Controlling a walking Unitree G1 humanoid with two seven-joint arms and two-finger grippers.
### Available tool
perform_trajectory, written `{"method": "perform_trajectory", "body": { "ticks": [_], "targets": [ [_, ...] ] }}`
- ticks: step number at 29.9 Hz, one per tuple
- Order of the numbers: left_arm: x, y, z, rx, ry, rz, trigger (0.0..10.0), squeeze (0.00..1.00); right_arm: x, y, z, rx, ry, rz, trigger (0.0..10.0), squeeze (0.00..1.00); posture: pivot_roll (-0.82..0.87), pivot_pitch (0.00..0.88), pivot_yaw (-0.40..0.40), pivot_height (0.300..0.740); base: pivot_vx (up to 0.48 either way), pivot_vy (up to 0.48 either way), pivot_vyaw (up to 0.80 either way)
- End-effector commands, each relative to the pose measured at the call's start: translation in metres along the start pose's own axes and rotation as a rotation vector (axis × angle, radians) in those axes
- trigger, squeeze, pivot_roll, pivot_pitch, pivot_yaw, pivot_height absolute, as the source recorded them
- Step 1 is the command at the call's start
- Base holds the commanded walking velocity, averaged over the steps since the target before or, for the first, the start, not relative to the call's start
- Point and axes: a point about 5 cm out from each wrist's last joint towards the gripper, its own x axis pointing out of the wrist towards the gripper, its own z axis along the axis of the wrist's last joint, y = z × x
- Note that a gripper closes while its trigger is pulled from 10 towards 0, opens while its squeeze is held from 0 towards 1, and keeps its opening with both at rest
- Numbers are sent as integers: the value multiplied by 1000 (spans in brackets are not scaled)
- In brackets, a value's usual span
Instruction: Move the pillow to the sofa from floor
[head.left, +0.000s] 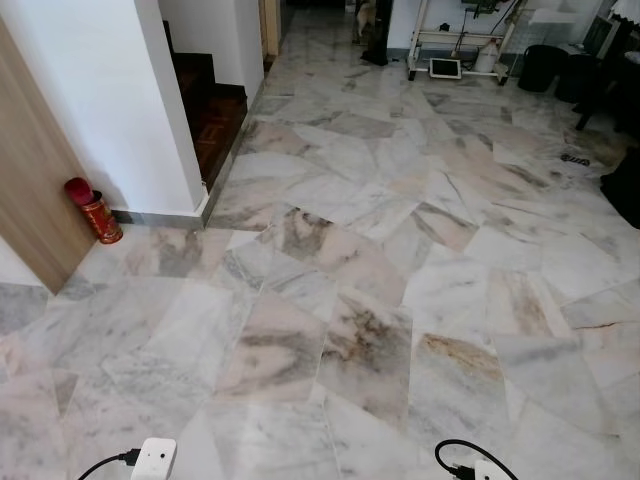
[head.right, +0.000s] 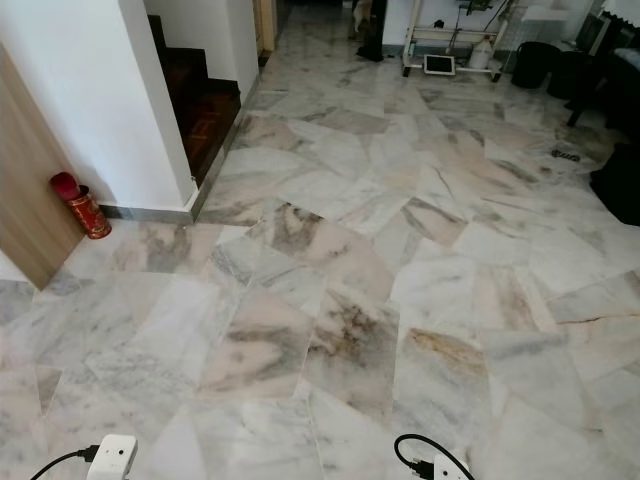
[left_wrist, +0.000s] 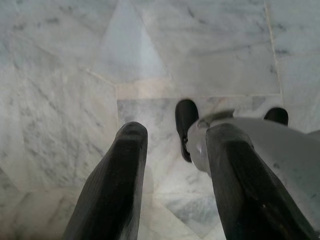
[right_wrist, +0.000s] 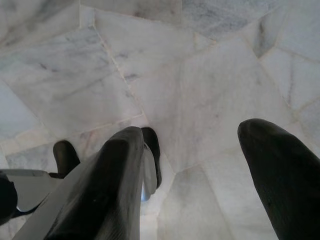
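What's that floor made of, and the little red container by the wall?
The floor looks like polished marble: irregular grey, white and pinkish slabs with veining and a soft sheen. The red container looks like printed metal or card, with a gold pattern on its side; it is too small to tell which.

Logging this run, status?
Left gripper and right gripper open, empty, over marble floor. Red tin stands by the wall.

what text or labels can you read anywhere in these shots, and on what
None can be read.
Red canister by the wall: gold patterning, too small and blurred to read as words.
Small screen propped at the far end of the marble floor: bright, no legible characters.
Both grippers hang open over bare tiles.
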Motion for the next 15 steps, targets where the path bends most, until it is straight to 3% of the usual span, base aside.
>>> {"method": "perform_trajectory", "body": {
  "ticks": [1,15],
  "targets": [
    [-1,0,-8,6,27,2,10000,0,-1,-3,-3,13,6,-8,10000,0,-1,0,-45,740,-319,0,0],
    [-8,26,-11,-6,41,46,10000,0,-1,-2,-2,4,6,-1,10000,0,6,0,-51,740,-319,0,0]
  ]
}}
